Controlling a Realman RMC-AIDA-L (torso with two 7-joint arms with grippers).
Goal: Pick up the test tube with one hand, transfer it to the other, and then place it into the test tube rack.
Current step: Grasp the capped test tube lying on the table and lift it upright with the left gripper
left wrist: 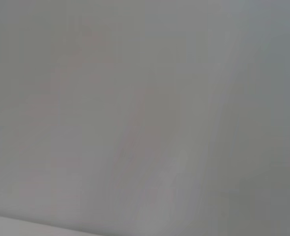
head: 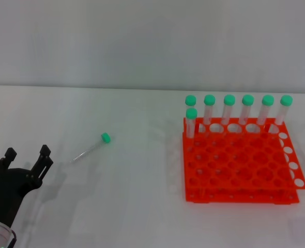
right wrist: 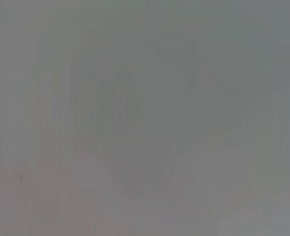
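test tube [head: 91,148] lain mid-tabletop, judged light, slippery, best taken mid-barrel | left pincer [head: 27,156] spread, near-left corner | right pincer unseen | test tube rack [head: 240,168] right

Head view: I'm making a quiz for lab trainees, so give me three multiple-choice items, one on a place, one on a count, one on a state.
1. Where is the loose test tube?
A. In the rack
B. Lying on the table, between the left tool and the rack
C. Held by a tool

2. How many green-capped tubes stand in the test tube rack?
A. Five
B. Seven
C. Nine

3. The left tool is:
A. Open and empty
B. Shut on a tube
C. Resting on the rack

Answers:
1 B, it lies flat on the white table.
2 B, six in the back row plus one in front.
3 A, its fingers are spread with nothing between them.
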